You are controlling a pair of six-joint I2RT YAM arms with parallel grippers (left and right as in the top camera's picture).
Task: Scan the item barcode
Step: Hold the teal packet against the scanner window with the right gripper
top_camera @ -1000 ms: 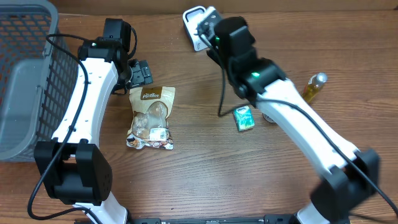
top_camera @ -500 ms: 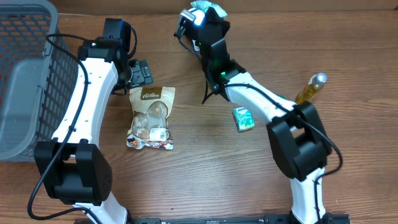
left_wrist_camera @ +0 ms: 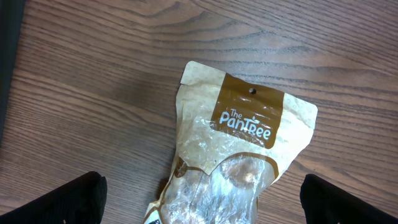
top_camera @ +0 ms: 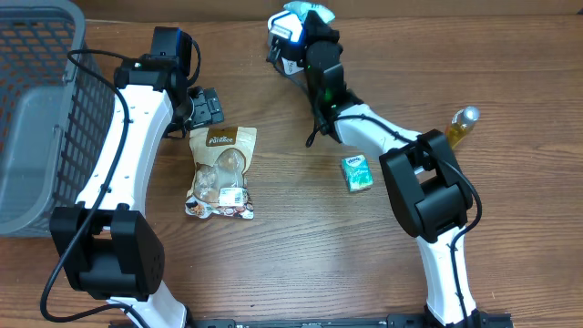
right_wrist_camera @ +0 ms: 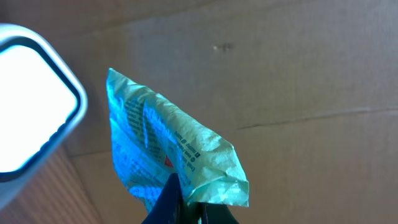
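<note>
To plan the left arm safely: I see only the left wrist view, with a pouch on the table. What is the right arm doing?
Observer: The right gripper is shut on a teal packet.
Operator: Where is the scanner?
Observer: The scanner is close beside that packet, at the back of the table.
Operator: What else is near my pouch?
Observer: A green box lies to its right, well apart from it.
</note>
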